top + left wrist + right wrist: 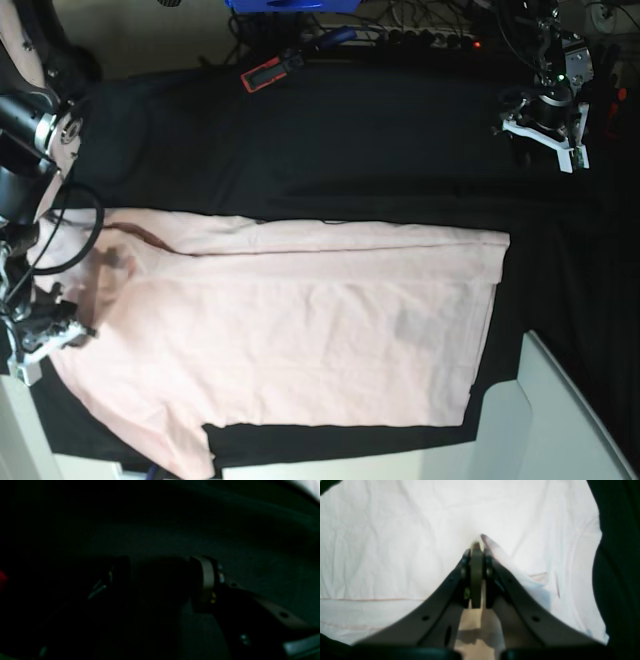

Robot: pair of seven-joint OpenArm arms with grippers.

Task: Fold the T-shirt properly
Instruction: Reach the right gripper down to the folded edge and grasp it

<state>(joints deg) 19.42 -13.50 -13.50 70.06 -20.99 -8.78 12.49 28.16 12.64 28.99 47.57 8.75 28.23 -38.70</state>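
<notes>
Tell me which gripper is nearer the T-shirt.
The right gripper: it is shut, pinching a fold of the T-shirt at its edge. The left gripper hovers open over the black table cover, well clear of the shirt's far corner.

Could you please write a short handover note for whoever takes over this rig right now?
Right gripper: shut, pinching a fold of the T-shirt at its sleeve-side edge.
Left gripper: open, holding nothing, over the black table cover, far from the shirt.
Shirt: spread across the table, plain side up, top edge already turned over along its length.
Left: fold in the sleeves and remaining sides, then fold it across into a compact rectangle.
</notes>
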